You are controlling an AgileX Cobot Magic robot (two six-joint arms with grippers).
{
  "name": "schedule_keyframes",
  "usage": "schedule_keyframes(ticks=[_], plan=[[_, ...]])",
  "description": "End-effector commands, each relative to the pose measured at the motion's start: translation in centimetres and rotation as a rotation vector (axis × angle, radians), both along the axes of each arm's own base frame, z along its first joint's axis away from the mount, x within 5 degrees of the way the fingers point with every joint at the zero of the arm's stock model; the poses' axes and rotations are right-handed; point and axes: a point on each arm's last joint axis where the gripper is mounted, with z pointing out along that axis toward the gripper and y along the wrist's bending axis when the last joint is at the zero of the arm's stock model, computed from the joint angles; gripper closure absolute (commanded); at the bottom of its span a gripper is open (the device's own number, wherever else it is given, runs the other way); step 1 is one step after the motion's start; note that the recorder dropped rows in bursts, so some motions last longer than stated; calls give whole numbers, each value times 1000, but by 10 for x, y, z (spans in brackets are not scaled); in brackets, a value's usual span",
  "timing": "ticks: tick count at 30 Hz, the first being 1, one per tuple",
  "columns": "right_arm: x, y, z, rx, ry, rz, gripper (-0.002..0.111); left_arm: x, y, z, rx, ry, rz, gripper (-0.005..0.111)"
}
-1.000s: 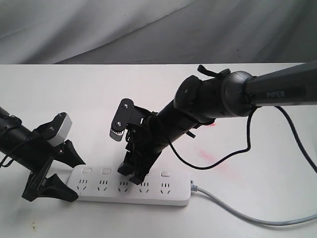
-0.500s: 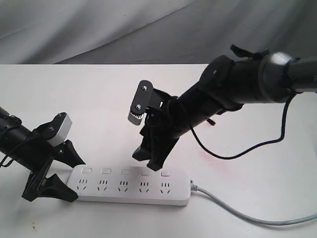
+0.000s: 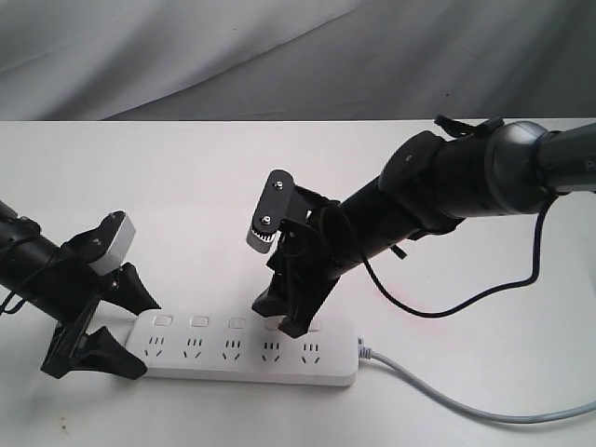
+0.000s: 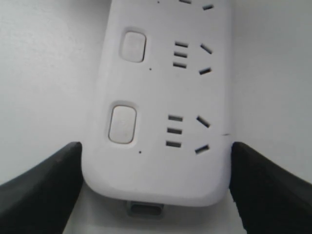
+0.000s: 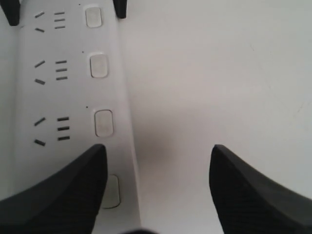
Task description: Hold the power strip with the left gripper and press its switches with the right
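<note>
The white power strip [image 3: 244, 352] lies along the table's near edge, and its switches [image 3: 198, 322] run in a row on its far side. My left gripper [image 3: 145, 337] straddles the strip's left end. Its black fingers [image 4: 44, 185] press both sides of the power strip [image 4: 161, 97], next to the end switch [image 4: 122, 123]. My right gripper [image 3: 279, 317] stands open over the row. One finger [image 5: 58, 195] partly covers the fourth switch [image 5: 112, 191], and the other hangs over bare table. Whether it touches the switch I cannot tell.
The grey cord [image 3: 447, 396] leaves the strip's right end and curves off to the right. A loose black cable [image 3: 466, 300] hangs from the right arm above a faint pink stain [image 3: 400, 296]. Grey cloth hangs behind the white table [image 3: 186, 168].
My right gripper lifted off the middle of the switch row, swung right, then came down over the fourth switch. The left gripper and the strip have not moved.
</note>
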Motion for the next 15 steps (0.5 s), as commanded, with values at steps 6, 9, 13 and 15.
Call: schedule_keyframes(ticks=[6,9,13,15], plan=[[-1,-2,-17,-38,44,-1,51,-2,3,-7,68,-9,-45,51],[0,-3,-18,-55,31,-7,51,-2,3,-7,68,-9,-45,51],[-1,-5,-21,-73,32,-8,51,-2,3,-7,68,-9,-45,51],[-2,-8,-25,-86,28,-21,51,-2,3,-7,68,-9,-45,51]])
